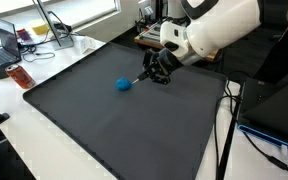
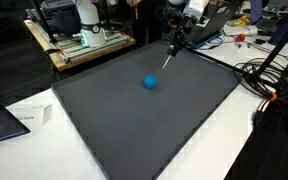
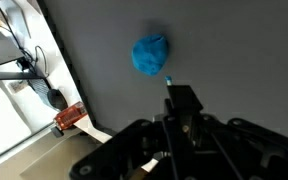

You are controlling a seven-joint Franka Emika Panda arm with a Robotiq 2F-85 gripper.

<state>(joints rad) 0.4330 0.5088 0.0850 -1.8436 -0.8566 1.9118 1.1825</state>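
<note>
The tool (image 1: 157, 70) was clamped on a pen (image 3: 180, 100), whose tip hung just beside the ball (image 3: 150, 54); the ball was not yet touched.

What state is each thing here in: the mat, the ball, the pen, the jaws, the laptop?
Mat: spread flat.
Ball: resting on the mat, loose, not gripped.
Pen: gripped, tilted, tip pointing down near the ball.
Jaws: shut on the pen.
Laptop: open.
</note>
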